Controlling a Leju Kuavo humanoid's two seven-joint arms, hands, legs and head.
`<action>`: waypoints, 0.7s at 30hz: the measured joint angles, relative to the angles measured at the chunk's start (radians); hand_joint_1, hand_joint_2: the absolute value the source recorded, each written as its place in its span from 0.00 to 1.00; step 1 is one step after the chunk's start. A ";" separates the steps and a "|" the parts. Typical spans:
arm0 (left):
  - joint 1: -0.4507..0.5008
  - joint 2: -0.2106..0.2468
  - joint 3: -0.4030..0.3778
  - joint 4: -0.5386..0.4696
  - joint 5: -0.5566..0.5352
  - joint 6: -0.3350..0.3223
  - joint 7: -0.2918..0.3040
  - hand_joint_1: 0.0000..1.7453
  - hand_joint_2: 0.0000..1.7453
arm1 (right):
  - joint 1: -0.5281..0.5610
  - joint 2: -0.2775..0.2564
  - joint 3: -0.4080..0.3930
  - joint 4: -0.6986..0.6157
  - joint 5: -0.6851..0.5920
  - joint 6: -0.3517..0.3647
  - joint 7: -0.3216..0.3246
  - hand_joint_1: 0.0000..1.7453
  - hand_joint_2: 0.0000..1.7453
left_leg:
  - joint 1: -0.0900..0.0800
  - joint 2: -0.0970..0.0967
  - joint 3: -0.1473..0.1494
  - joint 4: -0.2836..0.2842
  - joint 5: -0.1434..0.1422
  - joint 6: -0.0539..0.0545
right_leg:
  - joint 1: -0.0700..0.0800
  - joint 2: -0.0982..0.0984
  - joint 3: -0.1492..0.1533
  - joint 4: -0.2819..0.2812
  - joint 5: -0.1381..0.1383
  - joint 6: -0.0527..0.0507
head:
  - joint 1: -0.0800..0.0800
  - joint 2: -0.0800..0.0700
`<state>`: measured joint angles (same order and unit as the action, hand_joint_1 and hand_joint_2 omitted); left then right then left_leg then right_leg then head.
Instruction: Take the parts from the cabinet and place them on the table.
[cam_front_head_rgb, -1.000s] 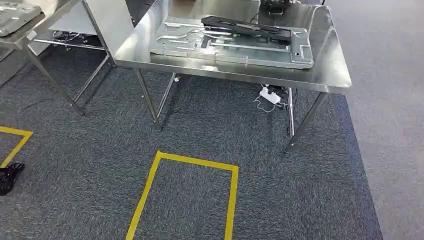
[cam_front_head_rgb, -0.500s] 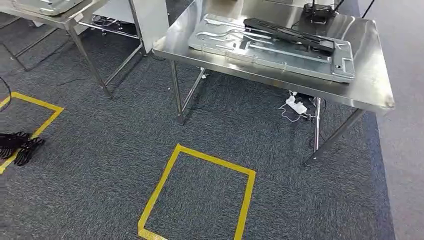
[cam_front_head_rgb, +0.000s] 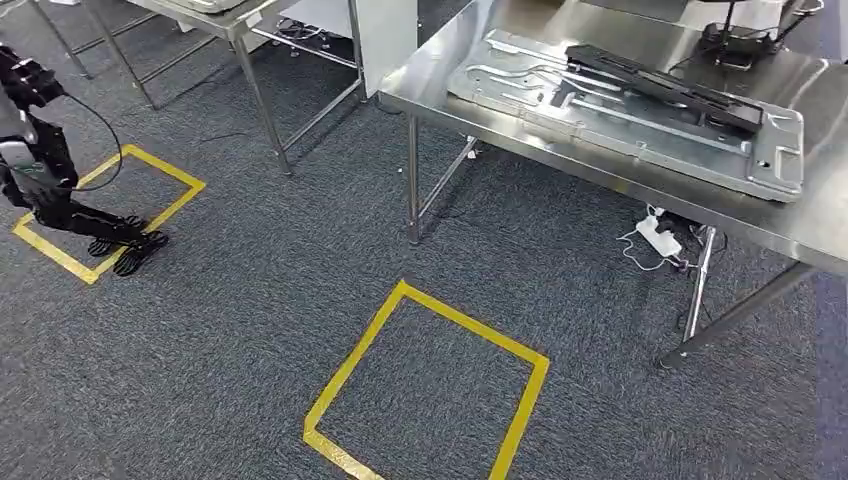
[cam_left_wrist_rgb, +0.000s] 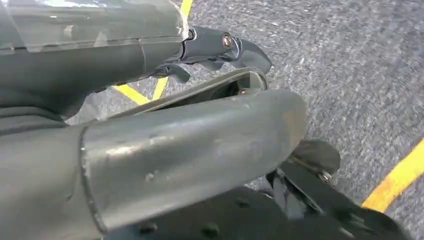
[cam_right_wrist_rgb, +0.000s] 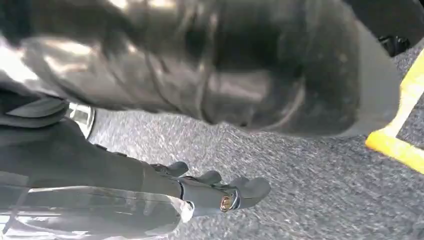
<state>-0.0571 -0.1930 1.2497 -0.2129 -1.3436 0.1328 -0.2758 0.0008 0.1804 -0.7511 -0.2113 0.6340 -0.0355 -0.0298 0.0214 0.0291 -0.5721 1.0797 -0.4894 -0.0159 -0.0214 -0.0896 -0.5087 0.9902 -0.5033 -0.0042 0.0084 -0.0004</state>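
Both hands (cam_left_wrist_rgb: 220, 50) (cam_right_wrist_rgb: 220, 192) empty, open; black part (cam_front_head_rgb: 665, 88) atop grey plate (cam_front_head_rgb: 640, 120).

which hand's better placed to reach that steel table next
Right, probably: the steel table lies toward the robot's right, while the left hand hangs far on the other side. The right hand holds nothing, over carpet.
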 joint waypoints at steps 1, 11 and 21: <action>-0.003 0.000 0.000 0.000 0.000 0.000 -0.001 0.00 0.00 | 0.000 0.000 0.000 0.000 0.001 0.000 0.000 0.00 0.00 | -0.002 0.048 0.029 -0.056 0.000 0.000 | 0.004 -0.007 -0.001 0.008 -0.006 0.008 | 0.000 0.000; -0.003 0.017 0.001 -0.002 0.013 -0.046 -0.017 0.00 0.00 | -0.001 -0.005 0.009 0.002 0.026 0.018 0.009 0.00 0.00 | -0.016 -0.049 0.012 -0.070 0.017 0.065 | 0.000 0.086 -0.135 0.312 -0.171 0.042 | 0.003 0.000; 0.001 0.019 0.001 -0.003 0.003 -0.048 -0.021 0.00 0.00 | -0.006 -0.012 0.013 0.002 0.030 0.030 0.009 0.00 0.00 | -0.013 -0.176 -0.007 -0.074 0.035 0.022 | 0.005 0.151 -0.008 0.002 0.000 -0.007 | 0.004 0.000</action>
<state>-0.0559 -0.1743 1.2505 -0.2162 -1.3405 0.0847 -0.2968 -0.0050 0.1686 -0.7385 -0.2090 0.6638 -0.0053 -0.0206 0.0079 -0.1472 -0.5789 1.0053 -0.4545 0.0058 -0.0161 0.0611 -0.5165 0.9920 -0.5030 -0.0116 0.0126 -0.0004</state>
